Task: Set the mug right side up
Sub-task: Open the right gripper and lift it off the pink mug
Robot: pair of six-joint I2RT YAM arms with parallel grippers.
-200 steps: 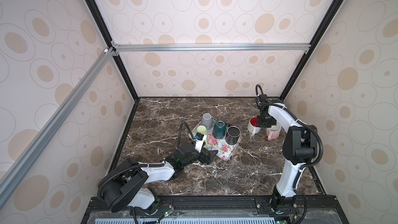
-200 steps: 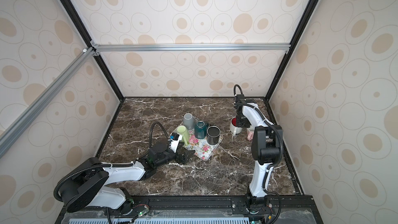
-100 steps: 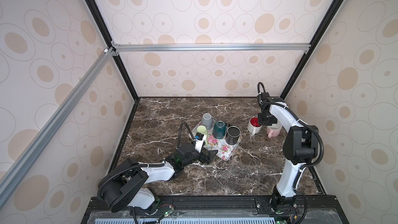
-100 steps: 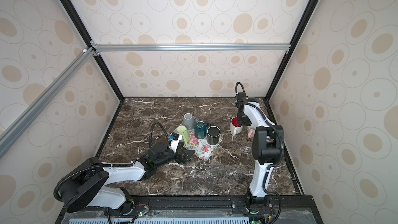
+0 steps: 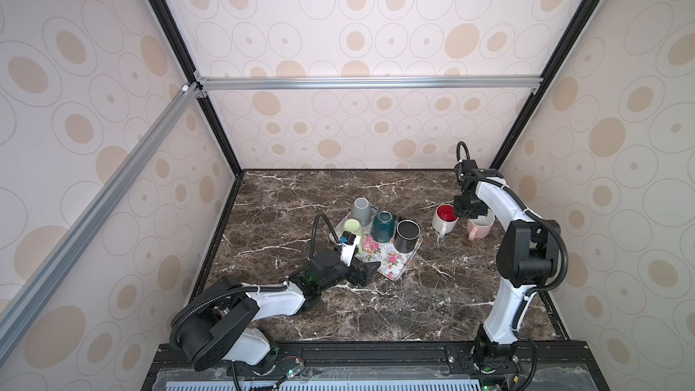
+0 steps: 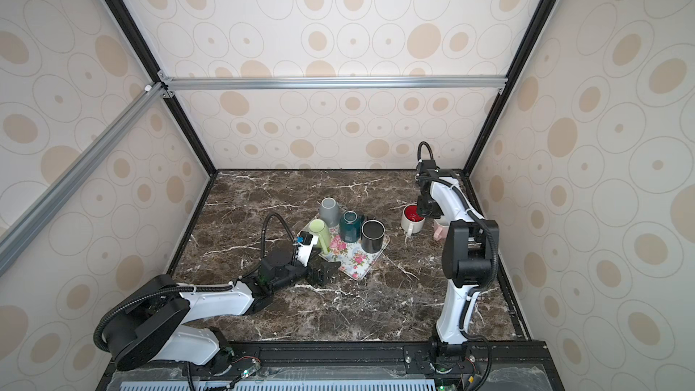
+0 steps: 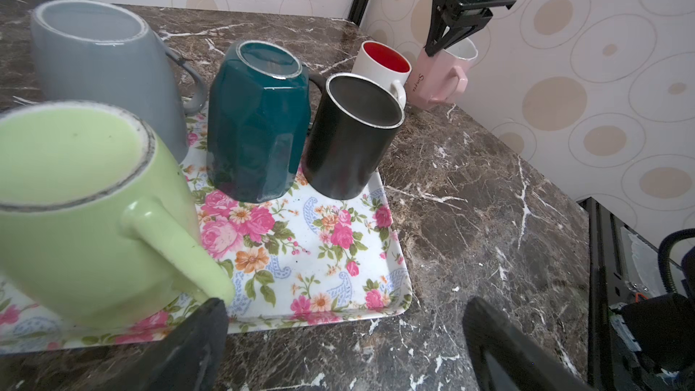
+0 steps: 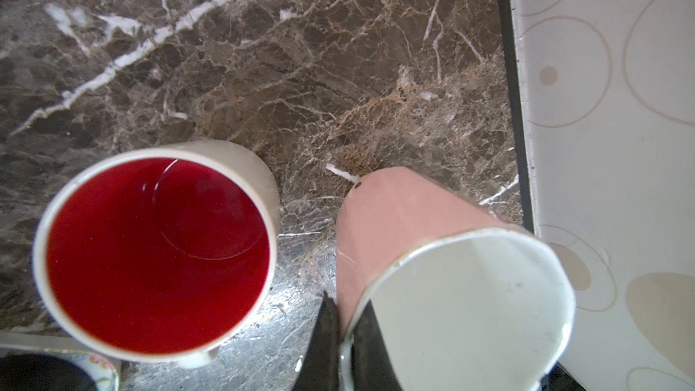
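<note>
**Pink mug upright, rim still pinched**

The pale pink ceramic mug with a white inside (image 8: 406,220) stands mouth-up on the brown veined marble tabletop (image 5: 376,306), at about two o'clock from the table's centre, close to the right wall. I have the right gripper (image 8: 344,347) pinching its rim wall: in the right wrist view one black finger sits outside the pink wall and one inside the white, pressed together on it. In the left wrist view the mug (image 7: 447,73) looks slightly tilted; I cannot tell whether its base is fully seated.

Just beside it, toward nine o'clock, stands the white cylindrical mug with a red inside (image 5: 445,218), upright, a narrow gap between the two.

I judge the turn is done and the release is what remains. If I open while the base is not flat, the mug could rock and knock its red-lined neighbour or the wall. Lifting before the inner finger clears could drag the rim and tip it.

Toward the centre, the floral rectangular tray (image 5: 391,268) carries four mugs, all bottom-up. The left gripper (image 7: 346,347) rests at the tray's six o'clock edge, fingers spread wide, holding nothing.
</note>
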